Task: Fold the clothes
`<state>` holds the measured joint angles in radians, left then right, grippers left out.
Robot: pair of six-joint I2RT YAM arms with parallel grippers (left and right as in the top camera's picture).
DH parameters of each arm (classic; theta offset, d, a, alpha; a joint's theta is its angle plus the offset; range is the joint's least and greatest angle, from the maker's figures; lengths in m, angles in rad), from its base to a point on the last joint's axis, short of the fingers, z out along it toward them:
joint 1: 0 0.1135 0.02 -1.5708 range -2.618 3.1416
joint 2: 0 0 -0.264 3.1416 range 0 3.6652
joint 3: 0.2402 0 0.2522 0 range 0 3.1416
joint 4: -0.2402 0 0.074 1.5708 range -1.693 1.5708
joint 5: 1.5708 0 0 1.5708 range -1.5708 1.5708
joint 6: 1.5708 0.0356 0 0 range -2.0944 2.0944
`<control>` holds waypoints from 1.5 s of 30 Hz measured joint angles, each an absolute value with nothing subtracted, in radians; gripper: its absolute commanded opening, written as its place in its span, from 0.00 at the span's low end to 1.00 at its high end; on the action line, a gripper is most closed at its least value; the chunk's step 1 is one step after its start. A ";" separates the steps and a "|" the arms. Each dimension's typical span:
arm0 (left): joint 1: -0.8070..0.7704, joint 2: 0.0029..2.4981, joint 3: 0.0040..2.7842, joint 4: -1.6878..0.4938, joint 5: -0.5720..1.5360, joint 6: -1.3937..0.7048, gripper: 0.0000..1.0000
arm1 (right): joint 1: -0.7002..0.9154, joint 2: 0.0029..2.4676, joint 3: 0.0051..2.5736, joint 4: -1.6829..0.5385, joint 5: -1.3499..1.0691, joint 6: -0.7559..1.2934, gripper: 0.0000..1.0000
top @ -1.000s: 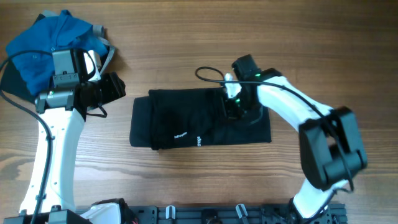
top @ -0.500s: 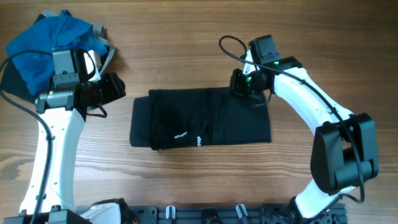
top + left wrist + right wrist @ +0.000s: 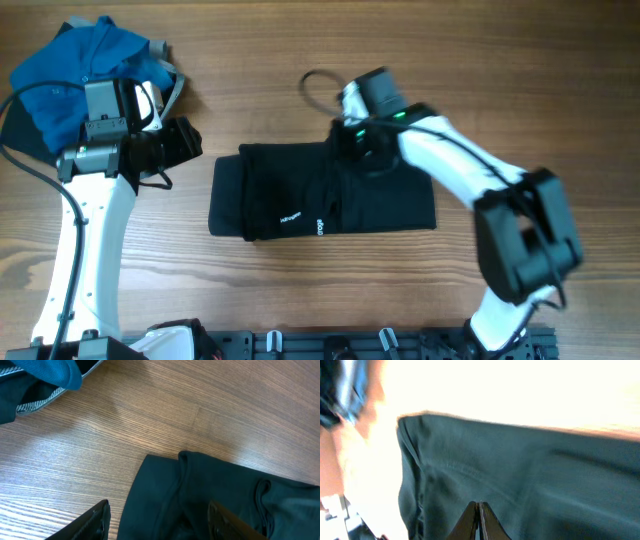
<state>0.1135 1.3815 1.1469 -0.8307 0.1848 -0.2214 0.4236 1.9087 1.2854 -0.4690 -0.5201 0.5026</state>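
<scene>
Lying on the table (image 3: 300, 300): one black garment (image 3: 290, 200), one blue shirt (image 3: 70, 70).

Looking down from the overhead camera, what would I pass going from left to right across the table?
Crumpled bright blue shirt → black left gripper → folded black fabric garment.
</scene>
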 measured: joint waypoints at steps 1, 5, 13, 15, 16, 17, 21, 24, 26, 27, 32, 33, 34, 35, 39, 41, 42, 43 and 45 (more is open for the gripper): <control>0.113 1.382 1.147 -0.830 0.185 -0.221 0.62 | 0.377 1.877 1.293 -0.485 -0.506 0.497 0.04; 0.113 1.382 1.147 -0.831 0.185 -0.221 0.62 | 0.292 1.874 1.304 -0.599 -0.422 0.557 0.04; 0.113 1.382 1.147 -0.830 0.185 -0.221 0.63 | 0.292 2.045 1.300 -0.525 -0.398 0.782 0.04; 0.113 1.382 1.147 -0.830 0.185 -0.221 0.63 | 0.292 2.044 1.300 -0.440 -0.398 0.744 0.04; 0.113 1.382 1.147 -0.830 0.185 -0.221 0.63 | 0.292 2.031 1.300 -0.427 -0.399 0.691 0.04; 0.113 1.382 1.147 -0.830 0.185 -0.221 0.63 | 0.292 2.010 1.300 -0.427 -0.403 0.643 0.05; 0.113 1.382 1.147 -0.822 0.185 -0.221 0.64 | 0.292 1.821 1.306 -0.604 -0.476 0.551 0.05; 0.113 1.382 1.147 -0.822 0.185 -0.221 0.64 | 0.321 1.815 1.301 -0.670 -0.496 0.602 0.04; 0.113 1.382 1.147 -0.828 0.185 -0.221 0.66 | 0.378 1.869 1.275 -0.665 -0.488 0.693 0.04; 0.113 1.382 1.147 -0.834 0.185 -0.221 0.66 | 0.403 1.908 1.266 -0.656 -0.487 0.735 0.04; 0.113 1.382 1.147 -0.847 0.185 -0.221 0.72 | 0.421 2.024 1.263 -0.553 -0.531 0.801 0.04; 0.113 1.382 1.147 -0.846 0.185 -0.221 0.78 | 0.421 2.032 1.263 -0.528 -0.531 0.751 0.04; 0.113 1.382 1.147 -0.846 0.185 -0.220 0.82 | 0.420 2.033 1.263 -0.527 -0.535 0.689 0.05; 0.113 1.382 1.147 -0.846 0.185 -0.217 0.88 | 0.413 2.020 1.264 -0.534 -0.545 0.627 0.08; 0.113 1.382 1.145 -0.869 0.235 -0.193 0.96 | 0.333 1.761 1.274 -0.632 -0.539 0.465 0.44; 0.113 1.396 1.131 -0.855 0.271 -0.175 1.00 | 0.289 1.649 1.295 -0.675 -0.516 0.433 0.50; 0.113 1.422 1.116 -0.844 0.284 -0.168 1.00 | 0.266 1.608 1.301 -0.700 -0.505 0.417 0.50; 0.113 1.465 1.100 -0.832 0.293 -0.163 1.00 | 0.244 1.584 1.304 -0.730 -0.496 0.400 0.51; 0.113 1.599 1.085 -0.802 0.302 -0.150 1.00 | 0.206 1.582 1.304 -0.783 -0.484 0.366 0.51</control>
